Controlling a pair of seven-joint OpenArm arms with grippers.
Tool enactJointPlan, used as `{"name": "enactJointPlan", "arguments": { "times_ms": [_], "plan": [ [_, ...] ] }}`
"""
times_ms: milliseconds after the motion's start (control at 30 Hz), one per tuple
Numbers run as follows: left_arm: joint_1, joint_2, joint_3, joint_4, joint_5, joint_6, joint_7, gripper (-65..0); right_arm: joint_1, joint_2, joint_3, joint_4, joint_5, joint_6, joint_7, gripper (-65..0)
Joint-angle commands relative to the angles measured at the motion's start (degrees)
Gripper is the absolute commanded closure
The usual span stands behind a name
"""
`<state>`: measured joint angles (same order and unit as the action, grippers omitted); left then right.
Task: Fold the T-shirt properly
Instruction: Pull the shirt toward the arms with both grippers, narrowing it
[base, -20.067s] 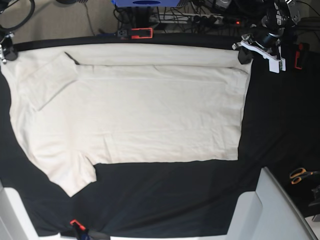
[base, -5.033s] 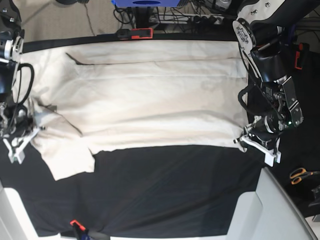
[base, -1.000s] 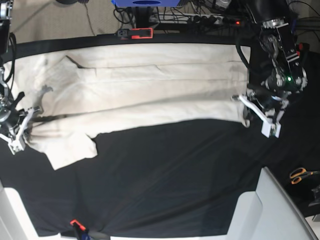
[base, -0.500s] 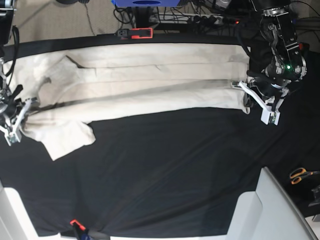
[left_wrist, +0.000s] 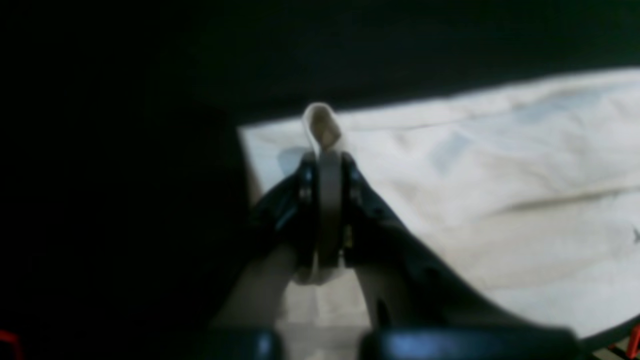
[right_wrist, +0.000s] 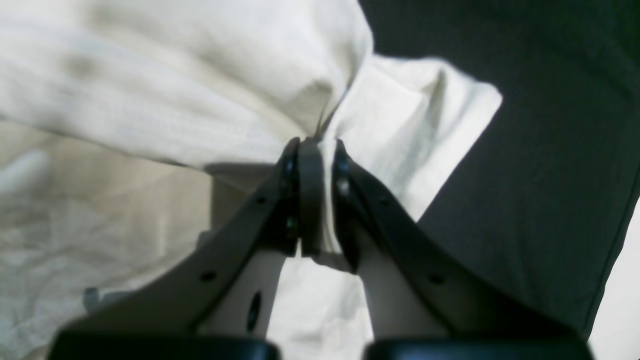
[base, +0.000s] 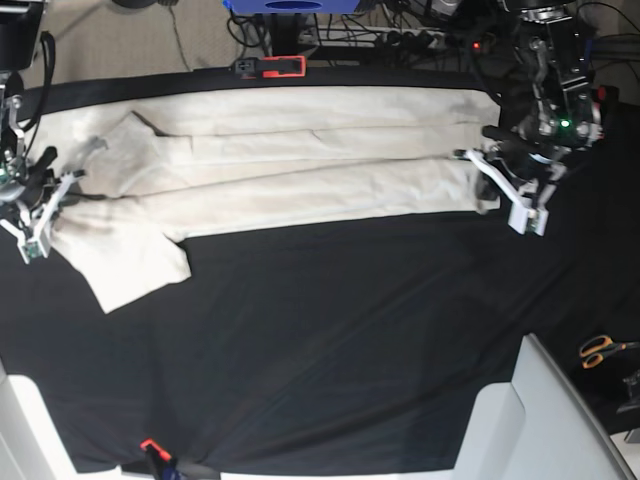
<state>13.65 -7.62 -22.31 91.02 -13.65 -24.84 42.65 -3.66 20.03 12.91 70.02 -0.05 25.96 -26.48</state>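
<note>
Both tools clenched on the T-shirt (base: 300, 160) — left tool (left_wrist: 327, 165) pinching its hem, right tool (right_wrist: 312, 165) a bunched edge.

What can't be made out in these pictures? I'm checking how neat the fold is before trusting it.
- Base view: the T-shirt edge pinched by the left gripper is covered by its dark fingers.
- Base view: the shirt's underside layers are hidden by the top fold.
- Left wrist view: blurred and dark; the tablecloth shows no detail.
- Right wrist view: the right gripper blocks the cloth it holds, and the frame cuts off the rest.
</note>
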Motion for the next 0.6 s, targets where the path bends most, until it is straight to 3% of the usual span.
{"name": "enactJointPlan", "arguments": {
  "times_ms": [0,233,433,567],
  "plan": [
    [-0.3,-0.6,-0.1,0.3,-0.5,0.2,-1.5,0.0,1.0,1.2,0.4,0.6,0.3,-0.3,0.9,-0.6],
    [-0.2,-0.4,0.1,-0.3,-0.3,0.2,-4.5,0.0,1.2,1.2,0.4,0.5,0.3,-0.5,0.8,-2.7],
    [-0.2,0.9,0.1,-0.2,4.7,0.2,-4.6,0.0,1.4,1.2,0.5,2.1,0.5,-0.5,-4.5,-27.5],
    [-0.2,1.0,0.1,-0.2,4.5,0.2,-4.6,0.0,-0.6,1.2,1.5,9.1,0.3,-0.5,-5.3,-38.9]
  ]
}}
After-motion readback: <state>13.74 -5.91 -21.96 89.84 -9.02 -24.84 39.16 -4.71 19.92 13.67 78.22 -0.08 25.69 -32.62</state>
